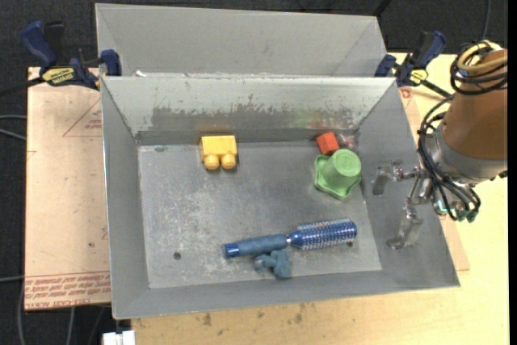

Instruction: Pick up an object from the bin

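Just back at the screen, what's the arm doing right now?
The gripper hangs open and empty over the right slope of the bin. Nearest it sits a green cup, a small orange piece just behind. A blue hairbrush lies along the front, a yellow block at the back. Nothing is picked yet.

Orange wrist cover point(478, 121), black looped cables point(477, 65), silvery metal jaws
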`<control>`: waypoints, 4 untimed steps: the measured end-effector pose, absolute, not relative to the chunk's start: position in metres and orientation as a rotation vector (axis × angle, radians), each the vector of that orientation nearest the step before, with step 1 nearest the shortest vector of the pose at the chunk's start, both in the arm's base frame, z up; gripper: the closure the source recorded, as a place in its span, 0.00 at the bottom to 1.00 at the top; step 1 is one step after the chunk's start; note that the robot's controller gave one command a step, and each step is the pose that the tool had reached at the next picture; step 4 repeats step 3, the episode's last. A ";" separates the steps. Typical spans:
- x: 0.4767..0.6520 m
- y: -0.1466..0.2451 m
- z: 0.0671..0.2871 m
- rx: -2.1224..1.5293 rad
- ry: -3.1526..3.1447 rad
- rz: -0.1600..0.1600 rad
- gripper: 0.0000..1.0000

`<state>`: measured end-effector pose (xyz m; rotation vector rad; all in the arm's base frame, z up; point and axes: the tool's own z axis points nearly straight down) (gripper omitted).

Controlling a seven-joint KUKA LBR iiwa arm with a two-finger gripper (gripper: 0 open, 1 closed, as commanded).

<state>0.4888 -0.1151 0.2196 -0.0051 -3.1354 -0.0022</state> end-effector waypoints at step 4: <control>0.532 -0.033 0.291 0.196 -3.146 0.002 1.00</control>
